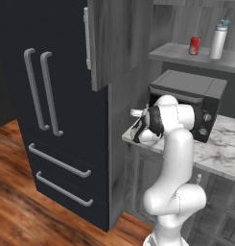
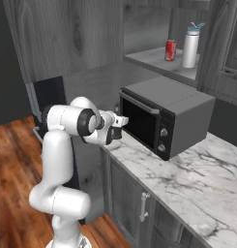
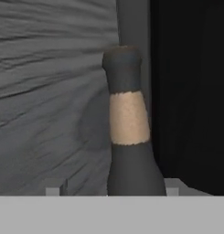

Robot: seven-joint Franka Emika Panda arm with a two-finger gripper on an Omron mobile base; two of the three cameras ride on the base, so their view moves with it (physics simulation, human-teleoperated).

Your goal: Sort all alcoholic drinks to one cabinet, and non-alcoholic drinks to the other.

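While the end effector (image 2: 121,119) sits at the counter (image 2: 187,179) edge left of the microwave (image 2: 163,116), dark bottle (image 3: 129,132) w/ tan neck band stands right in front; can't tell if it's clamped yet. Risk: off-centre squeeze tips it.

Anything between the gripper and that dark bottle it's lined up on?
Nothing visible. In the hand view the dark bottle rises right in front of the camera, its tan-banded neck central, with no object in between. Behind it are a grey wood-grain panel and a dark surface, not obstacles. How the jaws stand around it cannot be told.
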